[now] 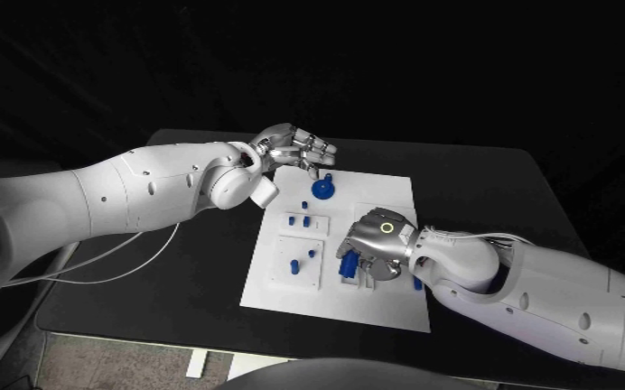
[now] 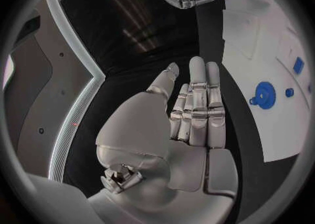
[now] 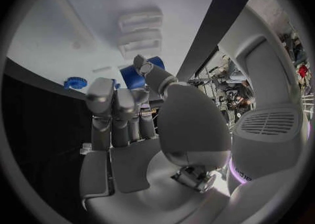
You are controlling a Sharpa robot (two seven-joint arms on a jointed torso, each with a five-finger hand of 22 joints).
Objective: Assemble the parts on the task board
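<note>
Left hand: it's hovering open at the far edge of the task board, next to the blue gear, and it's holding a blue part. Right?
Not quite. The left hand holds nothing: the left wrist view shows its fingers straight and bare. The rest stands: in the head view it hovers open at the far edge of the task board, next to the blue gear.

Black table against a dark backdrop; grey floor below.

The right hand covers part of the white board and some blue pieces; it grips a blue part.
</note>
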